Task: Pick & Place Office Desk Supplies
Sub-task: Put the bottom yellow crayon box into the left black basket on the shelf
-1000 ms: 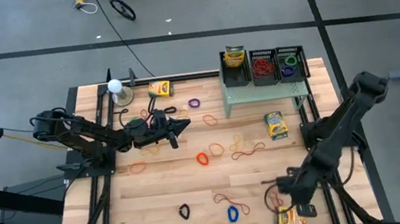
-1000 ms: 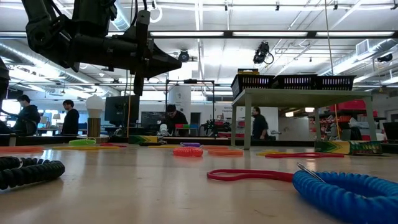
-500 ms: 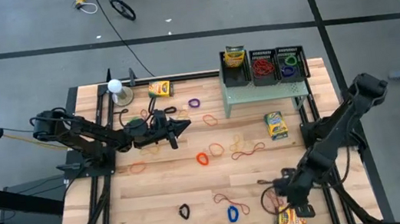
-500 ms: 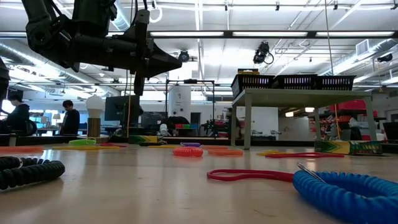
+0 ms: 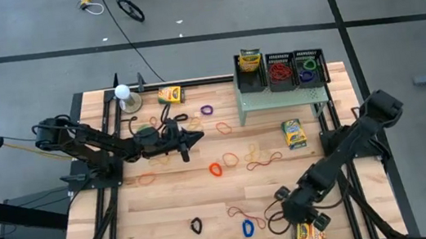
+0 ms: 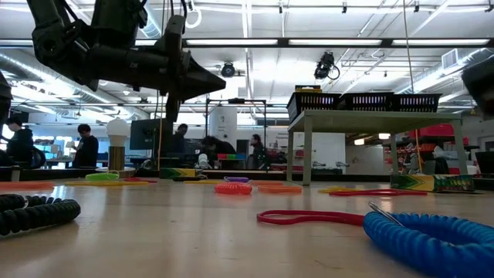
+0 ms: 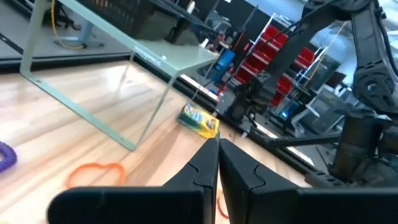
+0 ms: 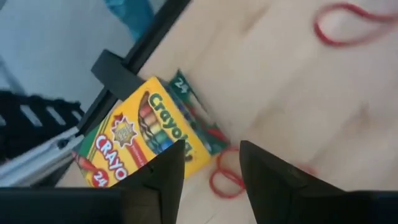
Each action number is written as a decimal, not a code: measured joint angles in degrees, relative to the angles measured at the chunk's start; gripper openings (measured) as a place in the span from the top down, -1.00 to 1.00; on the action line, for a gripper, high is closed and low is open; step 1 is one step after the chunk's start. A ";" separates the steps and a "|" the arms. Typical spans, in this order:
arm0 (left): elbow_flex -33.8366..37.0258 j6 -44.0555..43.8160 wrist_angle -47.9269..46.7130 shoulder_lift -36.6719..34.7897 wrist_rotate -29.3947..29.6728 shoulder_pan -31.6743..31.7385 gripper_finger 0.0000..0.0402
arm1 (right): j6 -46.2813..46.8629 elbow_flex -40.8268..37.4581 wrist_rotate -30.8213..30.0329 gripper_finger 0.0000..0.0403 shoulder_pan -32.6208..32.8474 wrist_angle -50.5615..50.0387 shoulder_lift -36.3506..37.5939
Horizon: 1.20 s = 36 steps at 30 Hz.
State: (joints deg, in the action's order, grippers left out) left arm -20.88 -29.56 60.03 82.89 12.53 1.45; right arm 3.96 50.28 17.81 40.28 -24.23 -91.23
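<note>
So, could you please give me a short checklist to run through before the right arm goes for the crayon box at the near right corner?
1. right gripper open: ok, its fingers stand apart with nothing between them.
2. Lined up with the crayon box: not ok, the box lies off to one side of the gap.
3. Box free of clutter: not ok, a red rubber band lies against its end.
4. Box away from the table's edge: not ok, it sits right by the frame rail.
5. left gripper out of the way: ok, shut, empty, raised just left of the table's middle.
</note>
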 joint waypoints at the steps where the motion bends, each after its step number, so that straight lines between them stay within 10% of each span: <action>1: 0.02 0.06 -0.28 0.00 -0.53 0.00 0.90 | -1.85 0.00 0.73 0.22 -0.14 0.57 -0.67; 18: 0.02 0.66 -0.58 0.00 -2.09 0.00 0.90 | -9.69 0.22 4.55 0.56 -0.03 0.71 -6.16; 24: 0.02 0.66 -0.77 0.00 -2.09 0.00 0.90 | -6.37 0.28 3.28 0.95 -1.21 -1.62 -6.07; 36: 0.02 0.63 -1.64 0.00 -2.09 0.00 0.90 | 4.97 -0.13 -1.97 0.99 -4.98 -3.37 -1.07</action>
State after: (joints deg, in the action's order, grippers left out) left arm -20.86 -28.93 58.39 82.89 10.44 1.45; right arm 8.93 50.15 15.84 35.30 -27.60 -92.30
